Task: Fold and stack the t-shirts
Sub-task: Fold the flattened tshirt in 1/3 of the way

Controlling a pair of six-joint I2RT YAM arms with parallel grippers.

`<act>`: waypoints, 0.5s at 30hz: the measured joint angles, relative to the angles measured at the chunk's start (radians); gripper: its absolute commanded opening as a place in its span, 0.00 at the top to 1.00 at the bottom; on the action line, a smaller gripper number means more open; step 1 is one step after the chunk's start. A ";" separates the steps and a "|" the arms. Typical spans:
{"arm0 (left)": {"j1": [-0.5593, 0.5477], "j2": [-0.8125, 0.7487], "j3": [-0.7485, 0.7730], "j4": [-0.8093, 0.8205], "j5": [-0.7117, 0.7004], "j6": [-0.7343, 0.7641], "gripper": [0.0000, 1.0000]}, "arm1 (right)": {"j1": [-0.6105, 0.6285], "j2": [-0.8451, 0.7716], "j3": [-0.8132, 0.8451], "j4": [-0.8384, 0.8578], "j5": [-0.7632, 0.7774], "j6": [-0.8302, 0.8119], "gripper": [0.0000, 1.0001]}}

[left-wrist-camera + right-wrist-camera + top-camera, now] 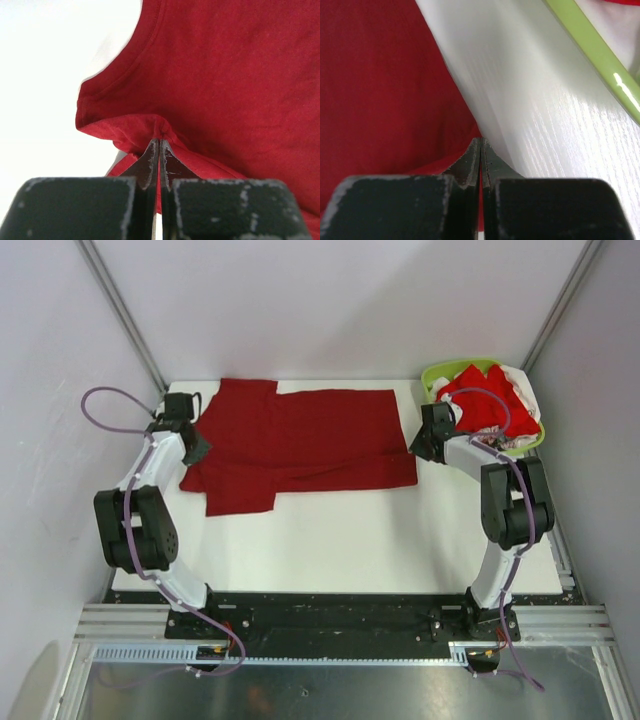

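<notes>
Top external view has the crimson t-shirt (300,445) spread on the counter (330,540). Left end effector (159,143) and right end effector (480,142) each clamp one end of it. The cloth should handle limp and light, and is best held by its hems.

Materials inventory, as we record them:

- crimson t-shirt (300,445): soft matt cloth with a fine knit; we note a stitched band at the neckline.
- brighter red t-shirts (478,400): matt cloth, rumpled.
- table (560,135): white and smooth, with a faint wood-grain texture and a low sheen.
- basket (595,47): lime-green plastic, glossy, with a bright highlight on the rim.
- left gripper (159,142) and right gripper (480,141): dark, matt jaws, which we find scuffed pale along the edges.
- frame rails (120,625): bare grooved metal with a dull silver finish.
</notes>
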 measured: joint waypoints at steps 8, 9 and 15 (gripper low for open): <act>0.016 0.003 0.006 0.000 0.000 0.000 1.00 | 0.000 0.048 0.054 0.003 0.000 0.000 1.00; 0.018 0.003 0.006 0.000 0.000 0.000 1.00 | 0.000 0.051 0.059 0.003 0.000 0.000 1.00; 0.027 0.004 0.006 0.000 0.000 0.000 1.00 | 0.005 0.064 0.091 0.003 0.000 0.000 1.00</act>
